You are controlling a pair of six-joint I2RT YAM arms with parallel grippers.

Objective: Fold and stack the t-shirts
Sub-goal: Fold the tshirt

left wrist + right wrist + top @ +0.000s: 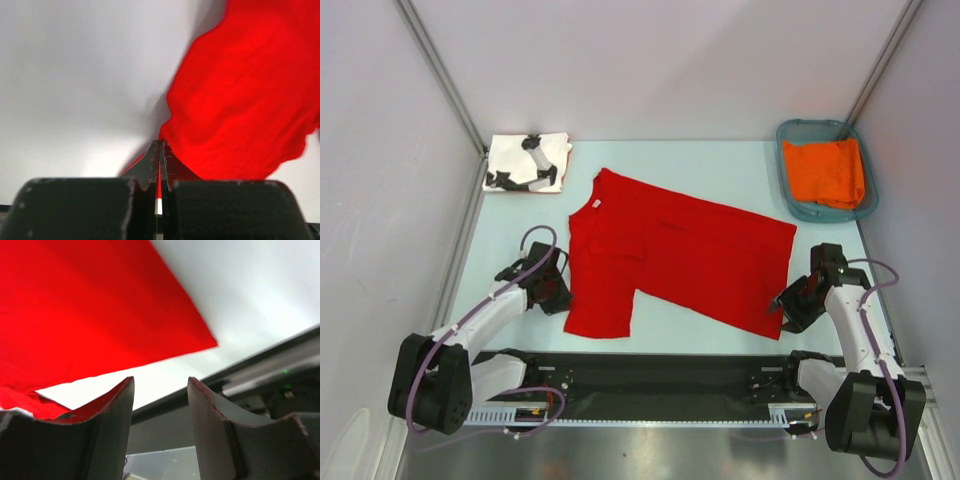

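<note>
The red t-shirt [670, 255] lies spread on the table, partly folded, collar toward the back left. The white t-shirt with black shapes [527, 163] lies folded at the back left corner. My left gripper [560, 288] is at the red shirt's left edge. In the left wrist view its jaws [160, 143] are shut with a sliver of red cloth [240, 90] between them. My right gripper [786, 303] is open at the shirt's near right corner. In the right wrist view [160, 382] it holds nothing, and the red shirt [90, 305] lies just beyond its fingertips.
A teal basket [800, 210] holding an orange cloth [828, 170] stands at the back right. A black rail [660, 385] runs along the table's near edge between the arm bases. Grey walls close in the left, back and right sides.
</note>
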